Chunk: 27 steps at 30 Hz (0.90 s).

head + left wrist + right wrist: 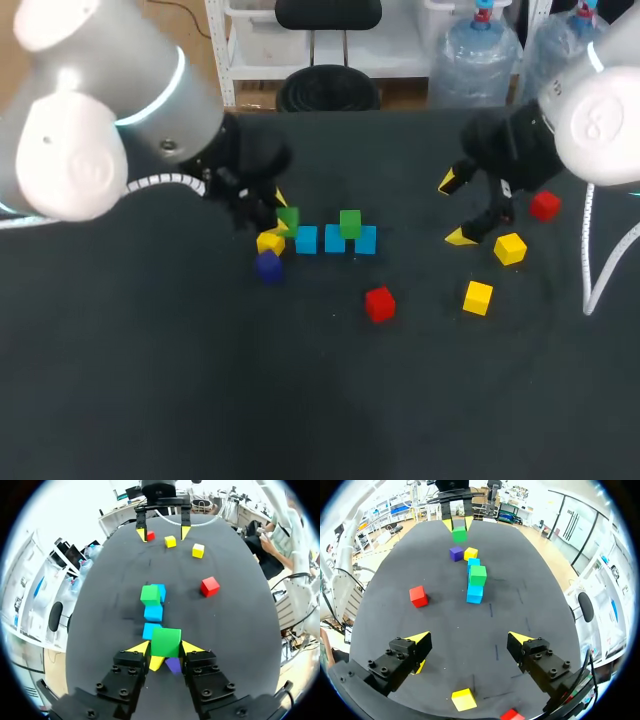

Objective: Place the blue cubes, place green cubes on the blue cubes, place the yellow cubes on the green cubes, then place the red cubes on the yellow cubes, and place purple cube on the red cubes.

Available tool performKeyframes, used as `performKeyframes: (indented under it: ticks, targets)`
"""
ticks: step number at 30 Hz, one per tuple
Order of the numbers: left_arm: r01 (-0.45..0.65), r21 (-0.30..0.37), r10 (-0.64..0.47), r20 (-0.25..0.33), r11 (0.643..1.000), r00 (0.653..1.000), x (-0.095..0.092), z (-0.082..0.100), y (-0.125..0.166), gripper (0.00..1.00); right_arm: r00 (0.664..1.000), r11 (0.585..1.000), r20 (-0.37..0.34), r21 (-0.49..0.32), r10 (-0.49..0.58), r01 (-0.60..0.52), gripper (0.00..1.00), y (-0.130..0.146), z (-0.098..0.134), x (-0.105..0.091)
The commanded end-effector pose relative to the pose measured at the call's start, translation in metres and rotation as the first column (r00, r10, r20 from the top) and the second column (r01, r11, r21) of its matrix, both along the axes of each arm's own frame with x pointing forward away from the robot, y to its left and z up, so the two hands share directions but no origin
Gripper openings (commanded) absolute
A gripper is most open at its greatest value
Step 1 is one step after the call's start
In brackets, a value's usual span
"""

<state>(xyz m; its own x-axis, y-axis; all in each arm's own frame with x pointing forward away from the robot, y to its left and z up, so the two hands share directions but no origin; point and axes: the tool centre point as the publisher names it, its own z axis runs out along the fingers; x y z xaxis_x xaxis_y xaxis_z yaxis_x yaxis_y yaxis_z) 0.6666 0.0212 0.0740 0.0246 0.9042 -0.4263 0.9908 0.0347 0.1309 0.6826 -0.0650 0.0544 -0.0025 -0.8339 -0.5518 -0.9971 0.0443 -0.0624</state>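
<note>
altogether three blue cubes [306, 240], two green cubes [349, 223].

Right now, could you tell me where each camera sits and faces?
Head view: above and behind, looking down on the table; left arm and right arm show.
Left wrist view: on left arm, looking over left gripper and its green cube toward right gripper.
Right wrist view: on right arm, facing across the table over its open gripper.
Shared: both wrist views see the blue cubes.
</note>
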Motion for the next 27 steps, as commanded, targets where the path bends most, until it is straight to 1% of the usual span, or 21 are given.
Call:
performKeyframes:
  ticks: [1,2,8,27]
  targets:
    - [0.019,0.013,-0.018,-0.053,1.000,0.998,0.011,-0.004,-0.006,0.00,1.000,1.000,0.000,0.002,0.002,-0.002,1.00,0.000,-0.001,0.001]
    - [0.018,0.009,-0.018,-0.067,1.000,0.998,0.012,-0.005,-0.007,0.00,1.000,1.000,0.000,0.002,0.002,-0.002,1.00,0.000,-0.001,0.001]
    - [0.018,0.021,-0.016,-0.089,1.000,0.996,0.016,-0.013,-0.013,0.00,1.000,1.000,0.000,0.002,0.002,-0.002,1.00,0.000,-0.001,0.001]
    - [0.025,0.020,-0.023,-0.116,0.999,0.993,0.027,-0.020,-0.029,0.00,1.000,1.000,0.000,0.002,0.002,-0.002,1.00,0.000,-0.001,0.001]
